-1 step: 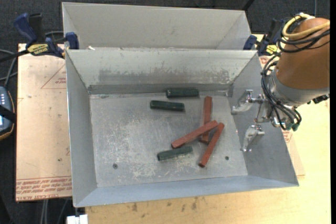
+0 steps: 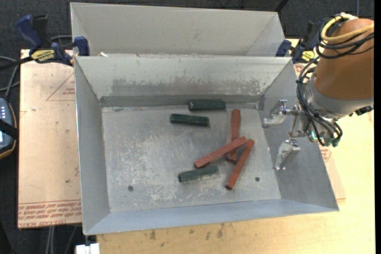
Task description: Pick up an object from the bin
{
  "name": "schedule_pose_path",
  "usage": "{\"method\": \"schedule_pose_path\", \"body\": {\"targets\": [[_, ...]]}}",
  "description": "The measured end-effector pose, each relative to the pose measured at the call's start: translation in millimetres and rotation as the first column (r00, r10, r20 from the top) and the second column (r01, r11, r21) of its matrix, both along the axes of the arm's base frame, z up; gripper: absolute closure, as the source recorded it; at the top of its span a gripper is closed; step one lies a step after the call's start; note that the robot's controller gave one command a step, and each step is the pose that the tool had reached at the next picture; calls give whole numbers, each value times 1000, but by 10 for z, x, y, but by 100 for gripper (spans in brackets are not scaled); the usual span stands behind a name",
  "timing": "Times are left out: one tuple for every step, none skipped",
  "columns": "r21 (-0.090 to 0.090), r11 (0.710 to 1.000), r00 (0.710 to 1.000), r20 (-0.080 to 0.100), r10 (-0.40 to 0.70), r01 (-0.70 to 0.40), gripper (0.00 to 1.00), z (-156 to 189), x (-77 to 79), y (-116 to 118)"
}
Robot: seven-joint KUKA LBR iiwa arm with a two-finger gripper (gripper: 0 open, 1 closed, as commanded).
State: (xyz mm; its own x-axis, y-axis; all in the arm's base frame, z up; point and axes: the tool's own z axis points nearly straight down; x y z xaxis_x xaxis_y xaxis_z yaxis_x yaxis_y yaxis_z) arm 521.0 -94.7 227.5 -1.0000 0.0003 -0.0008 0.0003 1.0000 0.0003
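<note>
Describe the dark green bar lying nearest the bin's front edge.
The dark green bar is a short, straight stick with blunt ends and a matte, uniform surface; its material cannot be told. It lies flat on the bin floor, front of centre, running nearly left to right with its right end angled slightly toward the back. The lower end of a long reddish-brown bar lies just behind it; whether they touch cannot be told. The gripper is well apart, to its right.
</note>
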Motion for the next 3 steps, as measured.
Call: {"method": "schedule_pose_path", "body": {"targets": [[-2, 1000, 1000, 7, 11, -11, 0, -476, 32, 172], [0, 990, 989, 25, -144, 144, 100, -1397, -45, 342], [0, 990, 990, 17, -143, 143, 100, -1458, -78, 356]]}}
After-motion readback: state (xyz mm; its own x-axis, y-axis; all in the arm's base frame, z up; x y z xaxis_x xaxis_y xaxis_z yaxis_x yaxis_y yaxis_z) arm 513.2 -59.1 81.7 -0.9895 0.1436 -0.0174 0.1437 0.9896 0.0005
